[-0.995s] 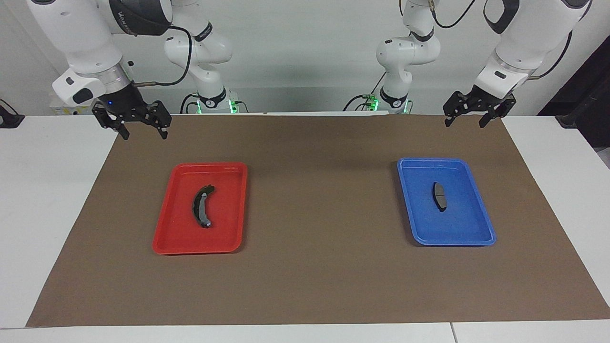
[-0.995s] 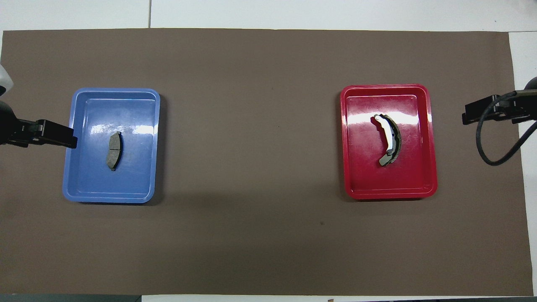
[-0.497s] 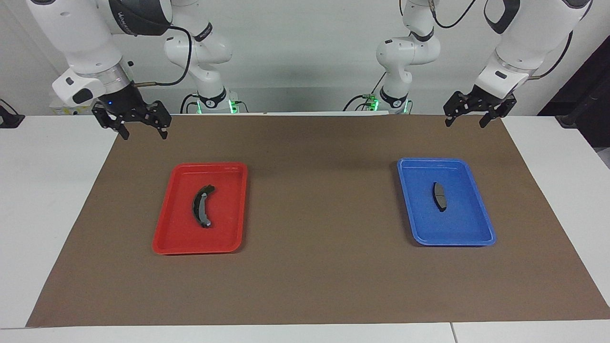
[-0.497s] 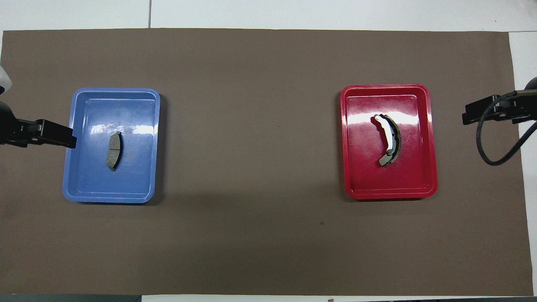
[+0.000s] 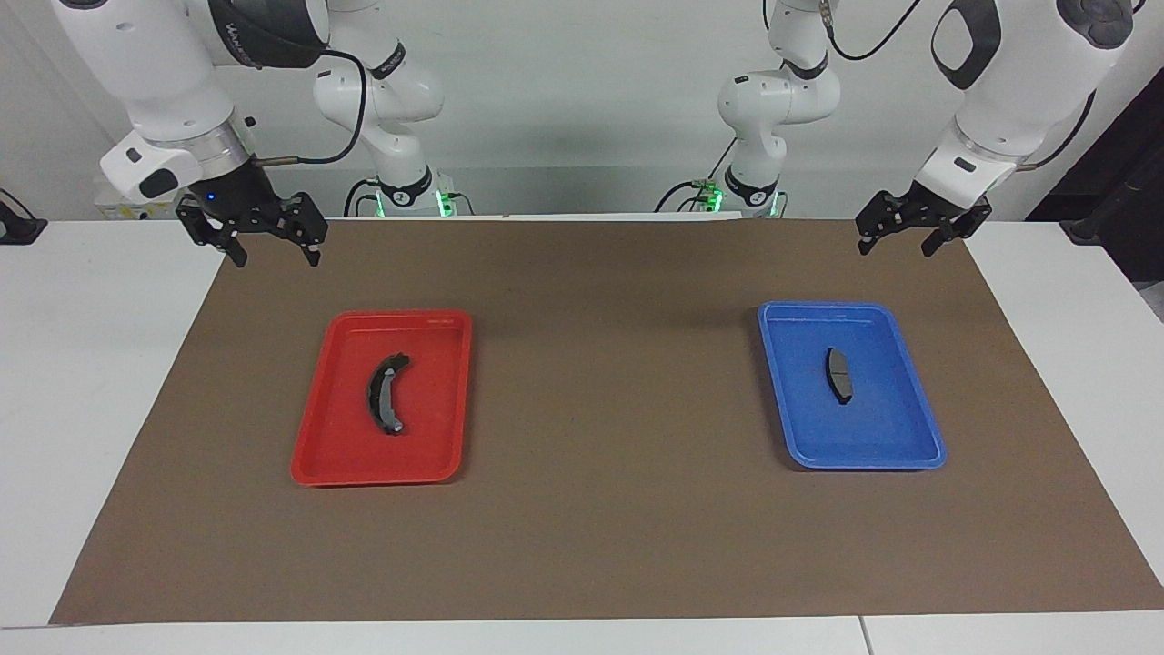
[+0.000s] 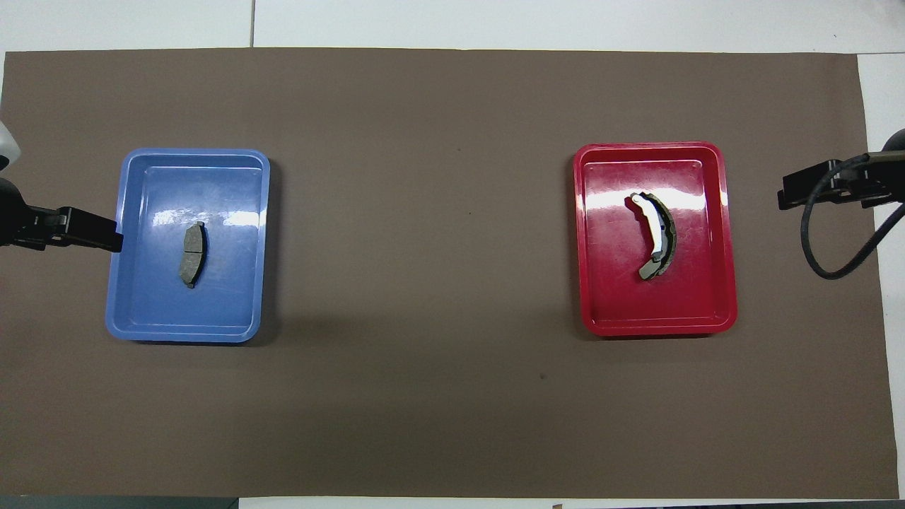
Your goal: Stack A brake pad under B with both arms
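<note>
Red tray (image 5: 314, 455), blue tray (image 5: 918, 450), well apart on brown mat (image 5: 600, 528)

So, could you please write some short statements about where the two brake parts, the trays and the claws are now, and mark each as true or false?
1. The A brake pad lies in the blue tray. True.
2. B is already stacked on the A brake pad. False: B lies alone in the red tray, apart from the pad.
3. The left claw grips the pad. False: it is open and empty, over the brown mat near its edge at the robots' end.
4. The right claw is open and holds nothing. True.
5. Both trays stand on the brown mat. True.
</note>
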You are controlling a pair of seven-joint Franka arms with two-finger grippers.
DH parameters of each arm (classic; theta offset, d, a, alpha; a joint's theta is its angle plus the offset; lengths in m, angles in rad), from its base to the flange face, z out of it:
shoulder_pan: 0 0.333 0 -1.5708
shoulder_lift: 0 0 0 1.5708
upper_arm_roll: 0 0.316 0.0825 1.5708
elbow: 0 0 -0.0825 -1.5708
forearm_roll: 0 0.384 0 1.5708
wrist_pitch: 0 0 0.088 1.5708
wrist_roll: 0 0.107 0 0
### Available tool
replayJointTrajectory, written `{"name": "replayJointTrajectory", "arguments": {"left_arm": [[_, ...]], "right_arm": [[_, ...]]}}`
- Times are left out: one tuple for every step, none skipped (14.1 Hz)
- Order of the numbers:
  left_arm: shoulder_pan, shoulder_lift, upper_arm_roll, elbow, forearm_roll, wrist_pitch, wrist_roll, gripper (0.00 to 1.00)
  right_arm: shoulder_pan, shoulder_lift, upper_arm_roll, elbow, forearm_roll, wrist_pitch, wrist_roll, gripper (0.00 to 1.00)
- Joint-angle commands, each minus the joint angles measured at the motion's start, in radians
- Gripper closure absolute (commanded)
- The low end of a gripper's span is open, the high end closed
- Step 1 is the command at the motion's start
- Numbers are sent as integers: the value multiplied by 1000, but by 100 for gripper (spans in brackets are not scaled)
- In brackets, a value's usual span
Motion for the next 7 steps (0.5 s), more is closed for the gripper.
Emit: {"name": "replayJointTrajectory", "arguments": {"left_arm": [[8, -34, 16, -125, 5, 137, 51, 0], [8, -34, 16, -175, 5, 188, 51, 0], [8, -34, 15, -221, 5, 253, 50, 0], [8, -31, 13, -275, 5, 327, 48, 0], [8, -25, 13, -318, 5, 382, 45, 0], [8, -13, 11, -358, 5, 442, 45, 0], [8, 1, 11, -401, 5, 516, 45, 0]], "right_arm": [[9, -21, 25, -81, 10, 84, -18, 1], [19, -19, 25, -105, 10, 113, -17, 1], [31, -13, 25, -128, 10, 145, 3, 1], [52, -5, 25, -154, 10, 180, 37, 1], [72, 8, 25, -180, 10, 217, 55, 1], [77, 27, 25, -207, 10, 262, 63, 1], [77, 45, 26, -235, 11, 306, 63, 1]]}}
